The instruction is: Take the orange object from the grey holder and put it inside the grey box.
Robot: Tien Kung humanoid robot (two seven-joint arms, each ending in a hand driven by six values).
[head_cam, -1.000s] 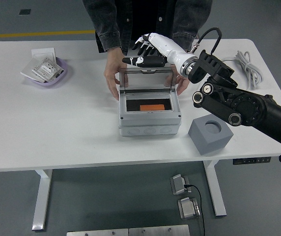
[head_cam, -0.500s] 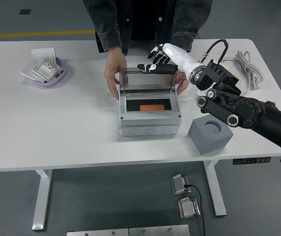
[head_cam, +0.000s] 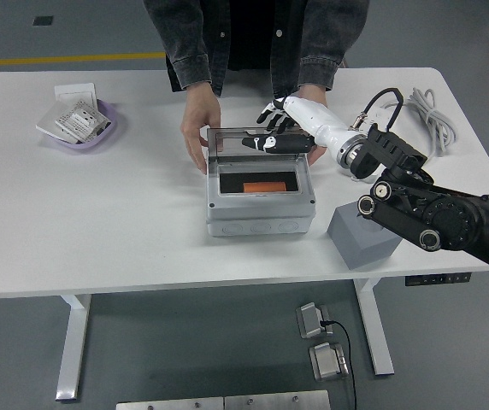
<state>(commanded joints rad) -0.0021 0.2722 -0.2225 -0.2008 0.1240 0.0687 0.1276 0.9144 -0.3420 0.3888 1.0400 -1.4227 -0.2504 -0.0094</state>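
Head view shows us the right robot hand point(head_cam: 272, 128) reaching in from the right over the far edge of the grey box point(head_cam: 261, 195), which sits at the middle of the white bench point(head_cam: 125, 213). We see its white and black fingers point(head_cam: 262, 143) stretched out flat toward the left, grasping nothing, and lying against the top rim of the box's raised transparent lid point(head_cam: 255, 150). The orange object point(head_cam: 262, 186) lies flat on the dark floor inside the box, below and just nearer than the robot hand, apart from it. We see the grey holder point(head_cam: 361, 238) standing on the bench to the right of the box, partly hidden by the black right arm point(head_cam: 433, 218) that crosses over it. A person point(head_cam: 253, 34) stands at the far side; one hand point(head_cam: 198, 128) rests against the box's far left corner, the other point(head_cam: 316, 150) shows at its far right corner behind the robot hand. At the far left sits a purple bowl point(head_cam: 82, 128) of small packets, and a coiled grey cable point(head_cam: 428, 115) lies at the far right.
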